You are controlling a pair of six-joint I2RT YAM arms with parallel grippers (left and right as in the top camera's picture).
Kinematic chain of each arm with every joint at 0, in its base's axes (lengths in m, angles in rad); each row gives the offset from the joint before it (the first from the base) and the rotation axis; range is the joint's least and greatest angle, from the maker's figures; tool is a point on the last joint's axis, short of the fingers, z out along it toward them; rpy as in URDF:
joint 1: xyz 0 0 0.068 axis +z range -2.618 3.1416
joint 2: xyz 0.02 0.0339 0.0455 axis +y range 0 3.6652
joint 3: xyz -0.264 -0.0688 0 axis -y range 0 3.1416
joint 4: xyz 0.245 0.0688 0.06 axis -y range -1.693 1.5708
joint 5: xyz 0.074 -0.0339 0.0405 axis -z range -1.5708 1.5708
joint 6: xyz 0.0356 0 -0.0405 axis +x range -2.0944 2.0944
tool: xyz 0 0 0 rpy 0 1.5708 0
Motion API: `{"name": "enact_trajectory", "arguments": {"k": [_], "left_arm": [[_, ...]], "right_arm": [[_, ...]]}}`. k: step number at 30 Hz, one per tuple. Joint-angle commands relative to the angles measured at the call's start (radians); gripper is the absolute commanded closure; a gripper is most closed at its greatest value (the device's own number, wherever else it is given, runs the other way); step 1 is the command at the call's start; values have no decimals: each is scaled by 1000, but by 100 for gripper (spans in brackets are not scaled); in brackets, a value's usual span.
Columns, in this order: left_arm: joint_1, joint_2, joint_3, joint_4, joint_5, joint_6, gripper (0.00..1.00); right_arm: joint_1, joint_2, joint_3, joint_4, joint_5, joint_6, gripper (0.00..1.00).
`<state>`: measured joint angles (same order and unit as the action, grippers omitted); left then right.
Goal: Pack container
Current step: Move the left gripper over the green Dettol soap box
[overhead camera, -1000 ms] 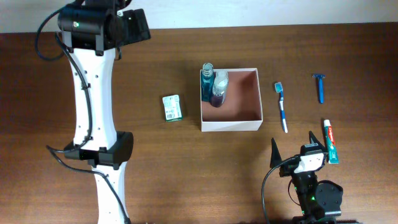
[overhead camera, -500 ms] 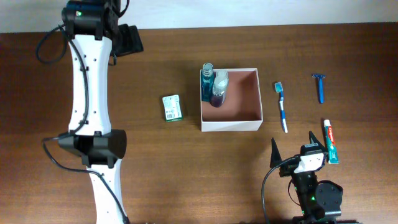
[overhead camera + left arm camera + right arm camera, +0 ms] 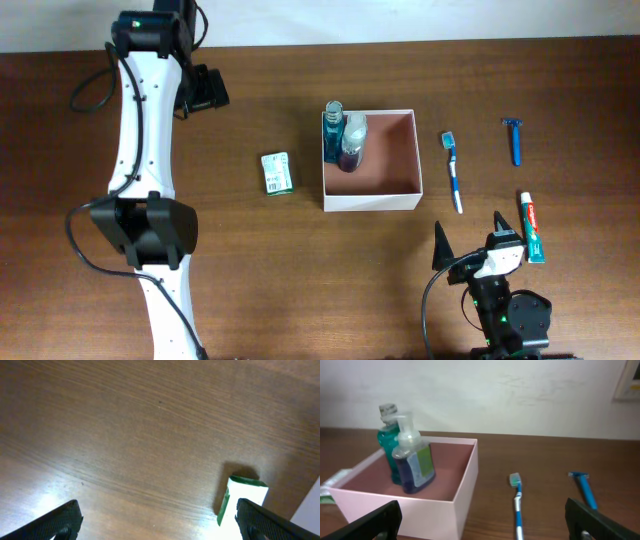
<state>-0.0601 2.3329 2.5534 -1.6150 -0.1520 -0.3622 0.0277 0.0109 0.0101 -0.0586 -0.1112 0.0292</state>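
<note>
Dark brown across the wooden table point(image 3: 250, 260), with fine streaked grain and paler patches of glare. Thin white walls and a pinkish-brown inside on the square open-topped box point(image 3: 370, 202). Translucent teal for the round plastic bottle point(image 3: 384, 450). Deep blue, with a green label and clear pump, for the pump bottle point(image 3: 415, 467). Green and white with dark print on the small carton point(image 3: 277, 172). Blue and white along the toothbrush point(image 3: 453, 172), pale green at its head. Solid blue for the razor point(image 3: 515, 140). Green with red and white markings on the toothpaste tube point(image 3: 531, 228). White shell and black joints on the left arm point(image 3: 140, 130).

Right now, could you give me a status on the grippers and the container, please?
Left gripper, right gripper open, empty. Container holds teal bottle, blue bottle. Toothbrush, razor, toothpaste, green box outside it. Nothing over its top.
</note>
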Motion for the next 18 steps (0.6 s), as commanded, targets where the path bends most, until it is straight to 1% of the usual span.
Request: {"name": "enact_trajectory", "arguments": {"k": [1, 8, 11, 15, 18], "left_arm": [[3, 8, -62, 25, 19, -12, 1], [2, 8, -136, 27, 127, -11, 1], [-3, 8, -136, 21, 131, 1, 1], [-23, 8, -136, 5, 131, 24, 1], [-40, 8, -136, 5, 130, 27, 1]], "right_arm": [[-2, -7, -5, -8, -39, 105, 2], [-2, -3, -5, -5, -35, 111, 2], [-2, -3, -5, -6, 25, 111, 2], [-4, -2, -4, -20, 186, 110, 2], [-24, -2, 11, -45, 210, 111, 1]]}}
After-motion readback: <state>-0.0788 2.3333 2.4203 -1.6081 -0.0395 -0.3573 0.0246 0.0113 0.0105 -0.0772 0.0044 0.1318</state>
